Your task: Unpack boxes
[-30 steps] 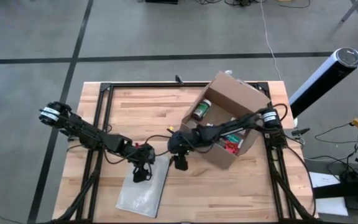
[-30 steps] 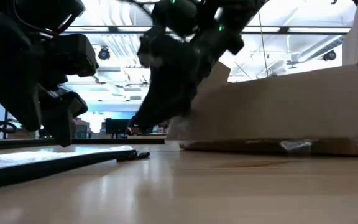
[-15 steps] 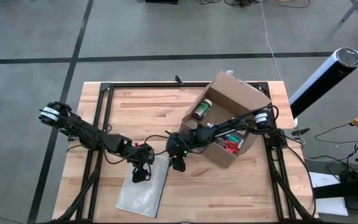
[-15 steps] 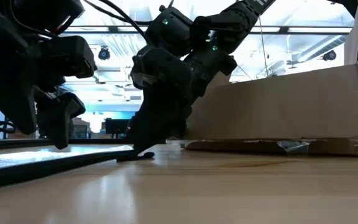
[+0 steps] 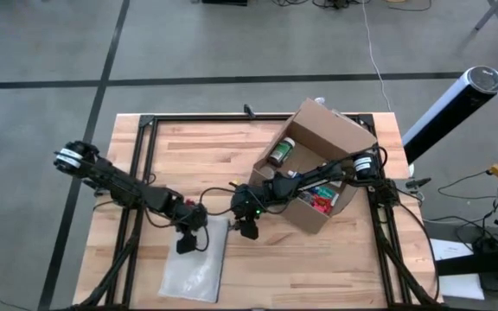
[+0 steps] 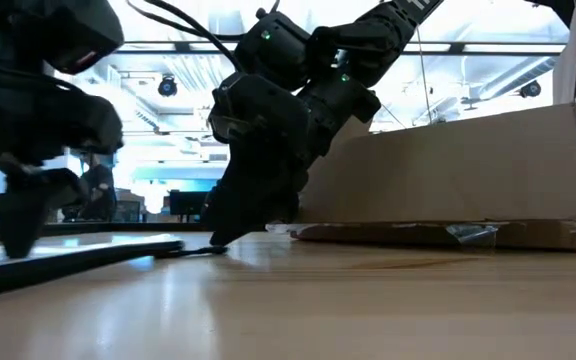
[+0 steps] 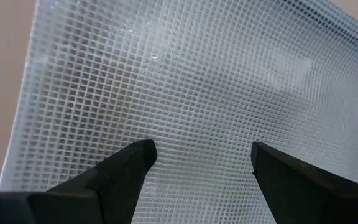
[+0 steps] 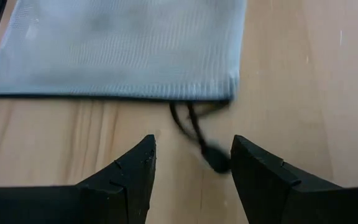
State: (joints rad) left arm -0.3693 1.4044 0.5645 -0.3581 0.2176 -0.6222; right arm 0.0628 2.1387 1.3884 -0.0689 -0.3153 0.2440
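While the right gripper [image 5: 248, 231] is kept open at the pouch [image 5: 195, 270] cord, the open left gripper [image 5: 186, 245] has been shifted along the pouch, away from the box [image 5: 340, 138].

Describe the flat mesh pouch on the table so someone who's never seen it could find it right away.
Start at the big brown cardboard box on the wooden table, then look toward the table's front edge on the left arm's side. The flat translucent grey-white mesh pouch lies there under the open left gripper. A short black cord trails from one corner.
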